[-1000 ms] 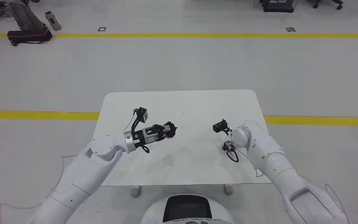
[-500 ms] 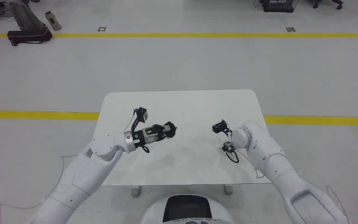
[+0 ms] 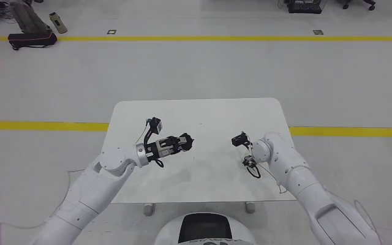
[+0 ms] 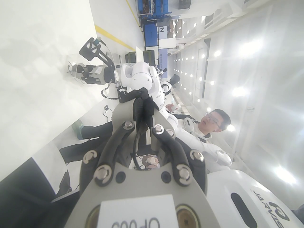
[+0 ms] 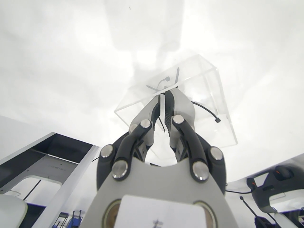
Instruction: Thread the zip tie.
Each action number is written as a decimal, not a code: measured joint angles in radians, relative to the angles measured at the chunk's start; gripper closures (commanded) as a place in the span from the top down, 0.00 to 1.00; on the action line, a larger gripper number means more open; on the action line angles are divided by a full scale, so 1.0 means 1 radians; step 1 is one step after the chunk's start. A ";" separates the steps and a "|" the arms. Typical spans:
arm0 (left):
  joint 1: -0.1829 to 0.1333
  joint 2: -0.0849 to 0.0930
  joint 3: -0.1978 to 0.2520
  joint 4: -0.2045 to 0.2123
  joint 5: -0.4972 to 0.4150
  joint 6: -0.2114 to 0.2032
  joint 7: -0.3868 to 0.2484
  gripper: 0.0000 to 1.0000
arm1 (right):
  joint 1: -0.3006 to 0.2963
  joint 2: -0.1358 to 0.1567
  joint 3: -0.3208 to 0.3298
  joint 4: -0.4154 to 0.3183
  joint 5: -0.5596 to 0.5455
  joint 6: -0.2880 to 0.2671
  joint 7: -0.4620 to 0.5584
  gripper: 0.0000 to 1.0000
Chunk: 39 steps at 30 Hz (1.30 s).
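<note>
My right gripper (image 5: 162, 93) hangs tips-down in a small clear box (image 5: 224, 105) on the white table (image 3: 202, 116), right of centre. Its fingers are shut on a thin black zip tie (image 5: 204, 109), whose head sticks out to one side; a strand runs back between the pads. Dark zip ties (image 5: 163, 81) lie on the box floor just past the fingertips. My left gripper (image 3: 188, 142) is held above the table's middle, pointing toward the right gripper (image 3: 248, 161). Its black pads are pressed together, and I cannot tell if anything is between them.
In the left wrist view the right gripper (image 4: 71, 71) sits at the clear box (image 4: 71, 59), well beyond my left gripper (image 4: 142, 94). Bare tabletop (image 3: 202, 177) lies between the two arms. A person sits beyond the table's edge, touching nothing.
The right arm has edged slightly toward the table's middle. The left arm has kept still.
</note>
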 measured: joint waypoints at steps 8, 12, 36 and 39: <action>0.000 0.000 0.000 0.000 0.000 0.000 0.000 0.00 | -0.005 0.004 0.010 -0.006 0.008 -0.026 -0.014 0.11; 0.000 0.000 0.000 0.000 0.000 0.000 0.000 0.00 | -0.005 0.006 0.019 0.003 0.026 -0.043 -0.015 0.11; 0.000 0.000 0.000 0.000 0.000 0.000 0.000 0.00 | 0.018 0.001 0.006 0.045 0.038 -0.050 -0.024 0.00; 0.000 0.000 0.000 0.000 0.000 0.000 0.000 0.00 | 0.013 0.007 0.021 0.024 0.042 -0.051 -0.019 0.00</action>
